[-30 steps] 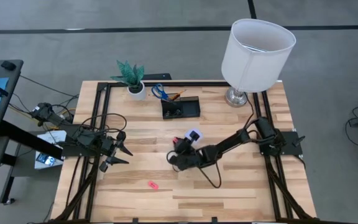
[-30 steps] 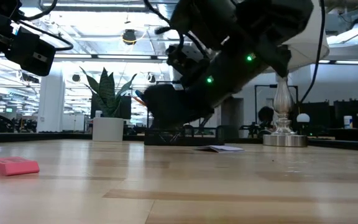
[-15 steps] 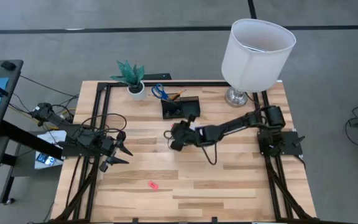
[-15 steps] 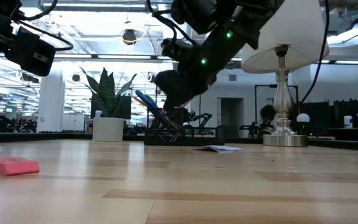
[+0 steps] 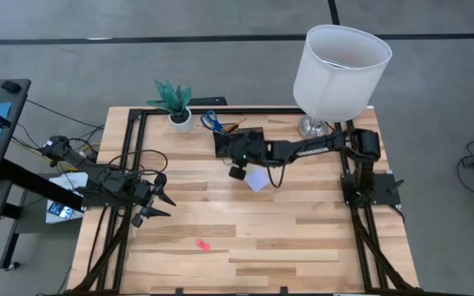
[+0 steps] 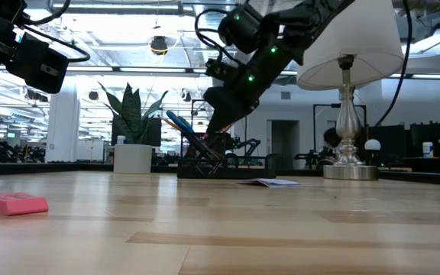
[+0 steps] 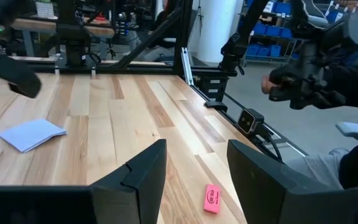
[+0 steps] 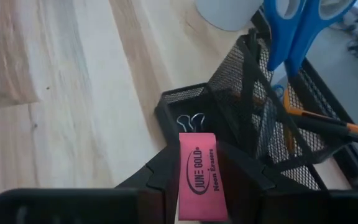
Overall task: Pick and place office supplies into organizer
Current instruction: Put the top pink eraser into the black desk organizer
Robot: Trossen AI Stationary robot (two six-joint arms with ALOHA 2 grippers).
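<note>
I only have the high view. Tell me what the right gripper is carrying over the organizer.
Observer: The right gripper is shut on a pink eraser, seen in its wrist view.
Operator: Report what's below it.
Observer: The organizer is just ahead; its low compartment holds wire-handled clips.
Operator: Check the cup section.
Observer: Blue-handled scissors and an orange pencil stand in it.
Operator: Confirm the left gripper.
Observer: The left gripper is open, holding nothing, with a second pink eraser on the table ahead.

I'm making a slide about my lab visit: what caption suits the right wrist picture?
Right gripper holds a pink eraser just above the black mesh organizer.
</note>
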